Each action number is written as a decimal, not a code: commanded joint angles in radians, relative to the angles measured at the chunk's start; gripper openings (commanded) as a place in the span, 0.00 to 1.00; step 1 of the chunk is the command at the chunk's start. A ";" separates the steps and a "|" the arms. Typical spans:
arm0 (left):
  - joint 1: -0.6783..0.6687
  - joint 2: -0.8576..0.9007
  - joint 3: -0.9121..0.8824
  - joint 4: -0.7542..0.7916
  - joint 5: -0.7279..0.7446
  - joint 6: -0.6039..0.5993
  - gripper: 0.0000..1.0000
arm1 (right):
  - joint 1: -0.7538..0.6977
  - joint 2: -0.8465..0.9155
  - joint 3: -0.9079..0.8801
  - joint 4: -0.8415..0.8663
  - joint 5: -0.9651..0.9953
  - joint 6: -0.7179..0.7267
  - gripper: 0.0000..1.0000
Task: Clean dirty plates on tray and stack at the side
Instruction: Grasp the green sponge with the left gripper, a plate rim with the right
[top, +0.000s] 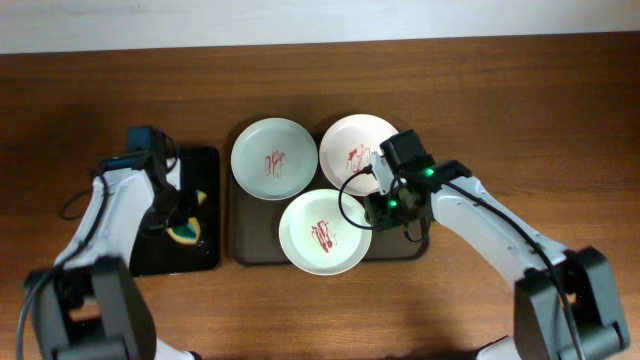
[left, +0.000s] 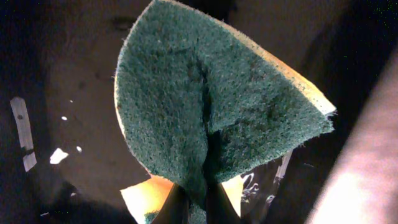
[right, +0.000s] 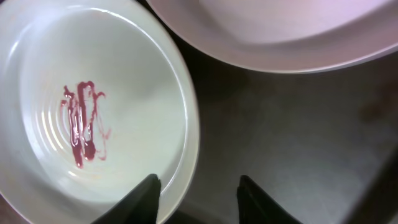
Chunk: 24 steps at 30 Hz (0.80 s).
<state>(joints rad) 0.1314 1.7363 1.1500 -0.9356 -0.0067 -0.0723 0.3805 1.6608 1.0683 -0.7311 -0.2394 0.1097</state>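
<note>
Three white plates with red smears sit on the dark brown tray (top: 240, 252): one at back left (top: 274, 158), one at back right (top: 352, 146), one at front (top: 323, 231). My right gripper (top: 383, 207) is open at the front plate's right rim; in the right wrist view its fingers (right: 198, 190) straddle that plate's rim (right: 186, 112), with the back right plate (right: 280, 37) above. My left gripper (top: 178, 215) is over the black tray, shut on a green and yellow sponge (left: 217, 106).
The smaller black tray (top: 205, 165) lies left of the brown tray, under my left arm. Bare wooden table (top: 500, 110) surrounds both trays.
</note>
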 joint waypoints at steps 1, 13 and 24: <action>0.002 -0.180 0.049 -0.010 0.019 -0.010 0.00 | 0.007 0.080 0.011 0.026 -0.087 0.008 0.30; 0.002 -0.209 0.049 -0.021 0.068 -0.010 0.00 | 0.015 0.130 0.008 0.070 -0.090 0.114 0.15; 0.002 -0.209 0.049 0.027 0.071 -0.010 0.00 | 0.034 0.131 0.008 0.074 -0.090 0.113 0.04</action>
<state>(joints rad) 0.1314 1.5372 1.1797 -0.9382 0.0494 -0.0723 0.4019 1.7870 1.0683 -0.6598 -0.3202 0.2184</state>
